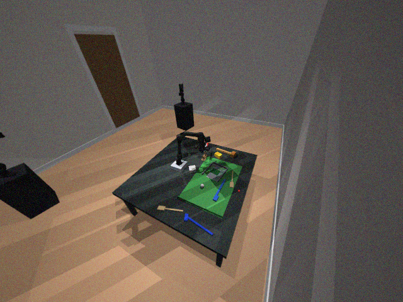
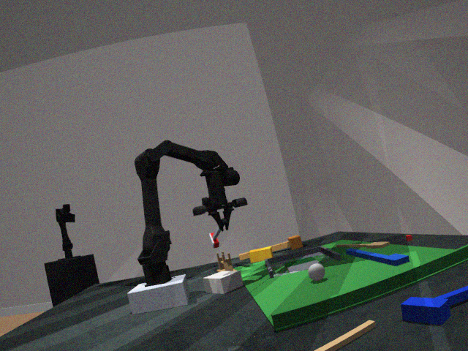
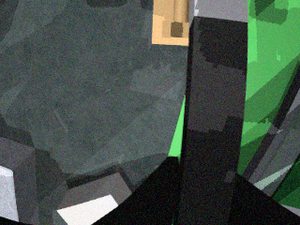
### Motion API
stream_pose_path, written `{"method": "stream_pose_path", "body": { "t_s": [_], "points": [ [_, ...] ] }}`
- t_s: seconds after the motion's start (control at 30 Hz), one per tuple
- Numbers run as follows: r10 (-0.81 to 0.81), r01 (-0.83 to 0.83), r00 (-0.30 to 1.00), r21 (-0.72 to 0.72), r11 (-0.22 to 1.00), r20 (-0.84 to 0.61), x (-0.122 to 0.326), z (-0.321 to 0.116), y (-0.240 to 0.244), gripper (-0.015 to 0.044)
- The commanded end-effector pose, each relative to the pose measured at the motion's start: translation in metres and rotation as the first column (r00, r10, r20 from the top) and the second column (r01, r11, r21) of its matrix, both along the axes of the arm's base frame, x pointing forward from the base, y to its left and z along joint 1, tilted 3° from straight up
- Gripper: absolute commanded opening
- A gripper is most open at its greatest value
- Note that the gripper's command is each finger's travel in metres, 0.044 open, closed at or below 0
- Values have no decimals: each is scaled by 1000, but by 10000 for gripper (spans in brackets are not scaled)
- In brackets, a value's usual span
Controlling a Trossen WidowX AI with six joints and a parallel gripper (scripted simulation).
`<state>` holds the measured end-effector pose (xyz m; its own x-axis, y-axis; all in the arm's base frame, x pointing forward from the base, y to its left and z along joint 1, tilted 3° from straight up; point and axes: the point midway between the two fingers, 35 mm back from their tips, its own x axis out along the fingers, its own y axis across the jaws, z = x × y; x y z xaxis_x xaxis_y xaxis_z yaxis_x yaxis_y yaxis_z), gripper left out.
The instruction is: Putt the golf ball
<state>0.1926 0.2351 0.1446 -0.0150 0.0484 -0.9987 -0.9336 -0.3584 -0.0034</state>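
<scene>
While the jaws (image 1: 204,151) (image 2: 224,228) grip the red putter (image 1: 206,145) (image 2: 215,240) aloft, ball (image 1: 202,185) (image 2: 316,272) sits near the green mat's (image 1: 208,204) (image 2: 302,321) left edge.

Toward the near edge of the table (image 1: 146,182) (image 2: 113,302), I see a blue mallet (image 1: 199,224) (image 2: 426,310), with a wooden mallet (image 1: 170,209) (image 2: 346,336) beside it, nearer the left corner. Along the far edge lie an orange mallet (image 1: 227,151) (image 2: 294,242) and, just beside it, a yellow block (image 1: 218,155) (image 2: 260,254). Near the right edge I make out a tiny red cube (image 1: 238,190) (image 2: 409,238). Beyond the table, a brown door (image 1: 106,78) stands in the wall.
</scene>
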Motion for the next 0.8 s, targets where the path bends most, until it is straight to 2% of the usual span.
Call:
{"method": "stream_pose_path", "body": {
  "t_s": [0.0,0.37,0.77],
  "points": [
    [-70,70,998,-3,998,7,11,-1,-13,0],
    [-307,307,952,1,952,8,44,-4,-57,0],
    [-548,548,837,-8,836,5,71,-8,-111,0]
  ]
}}
